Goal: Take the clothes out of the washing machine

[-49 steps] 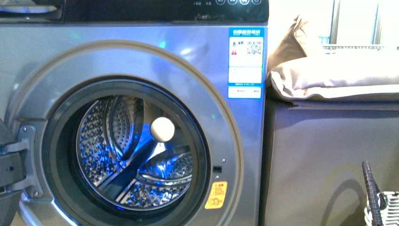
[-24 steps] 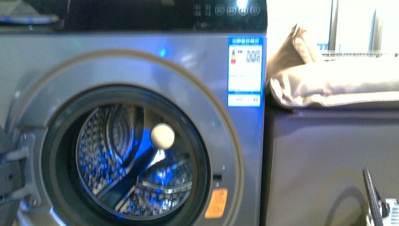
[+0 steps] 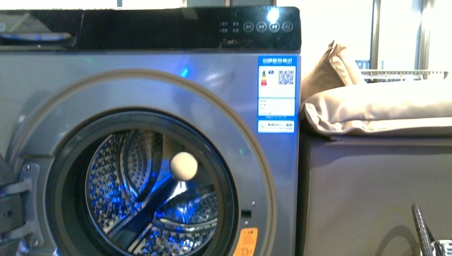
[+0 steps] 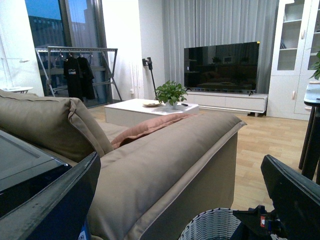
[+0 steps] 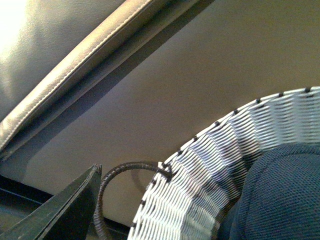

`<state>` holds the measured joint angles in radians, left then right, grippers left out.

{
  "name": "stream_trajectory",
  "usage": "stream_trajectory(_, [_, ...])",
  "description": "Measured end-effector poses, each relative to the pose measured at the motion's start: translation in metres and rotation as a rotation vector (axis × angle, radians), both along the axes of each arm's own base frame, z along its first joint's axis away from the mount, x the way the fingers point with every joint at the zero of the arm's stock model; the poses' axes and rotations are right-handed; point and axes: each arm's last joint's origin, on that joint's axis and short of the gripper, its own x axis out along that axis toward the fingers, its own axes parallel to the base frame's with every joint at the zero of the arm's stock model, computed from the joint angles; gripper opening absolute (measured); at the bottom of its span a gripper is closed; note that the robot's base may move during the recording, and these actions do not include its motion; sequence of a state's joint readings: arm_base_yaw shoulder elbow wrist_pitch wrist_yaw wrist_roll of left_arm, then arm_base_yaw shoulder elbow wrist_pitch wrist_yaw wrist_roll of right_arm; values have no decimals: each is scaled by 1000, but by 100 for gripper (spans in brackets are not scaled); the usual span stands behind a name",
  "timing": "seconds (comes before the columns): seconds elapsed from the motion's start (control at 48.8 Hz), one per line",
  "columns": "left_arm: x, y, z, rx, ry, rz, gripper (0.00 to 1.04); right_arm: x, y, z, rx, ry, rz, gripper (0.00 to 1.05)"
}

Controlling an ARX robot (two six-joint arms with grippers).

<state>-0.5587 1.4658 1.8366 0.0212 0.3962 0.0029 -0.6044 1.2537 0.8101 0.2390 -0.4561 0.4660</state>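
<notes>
The grey washing machine (image 3: 160, 90) fills the front view, its porthole door swung open at the left edge. Inside the lit steel drum (image 3: 144, 202) I see only a beige ball (image 3: 183, 165). The dark navy clothes (image 5: 280, 195) lie in the grey-and-white woven basket (image 5: 200, 185), close in the right wrist view. My right gripper (image 5: 181, 167) is open over the basket's rim, with only one dark finger (image 5: 65, 212) showing. My left gripper (image 4: 181, 165) is open and empty, facing the sofa back above the basket rim (image 4: 210, 227). Neither arm shows in the front view.
A beige sofa (image 3: 373, 176) with a cushion (image 3: 373, 106) stands right beside the machine. The basket's dark handle (image 3: 421, 229) pokes up at the bottom right. Beyond the sofa lie a coffee table (image 4: 150, 107), a television (image 4: 220, 65) and wooden floor (image 4: 265, 155).
The front view has risen: the machine and sofa sit lower in the picture, the control panel now shows fully, and the basket handle has sunk toward the bottom edge.
</notes>
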Motion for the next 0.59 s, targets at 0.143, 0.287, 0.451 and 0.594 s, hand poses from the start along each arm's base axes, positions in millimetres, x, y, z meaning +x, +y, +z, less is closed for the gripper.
stream_trajectory(0.143, [0,0,0,0,0,0,98,14,6,-14,-120,185,125,97])
stream_trajectory(0.287, [0,0,0,0,0,0,98,15,4,-63,-407,506,293,97])
stream_trajectory(0.451, [0,0,0,0,0,0,98,5,-9,-41,-948,473,407,97])
stream_trajectory(0.594, [0,0,0,-1,-1,0,98,0,15,-16,-1029,299,462,97])
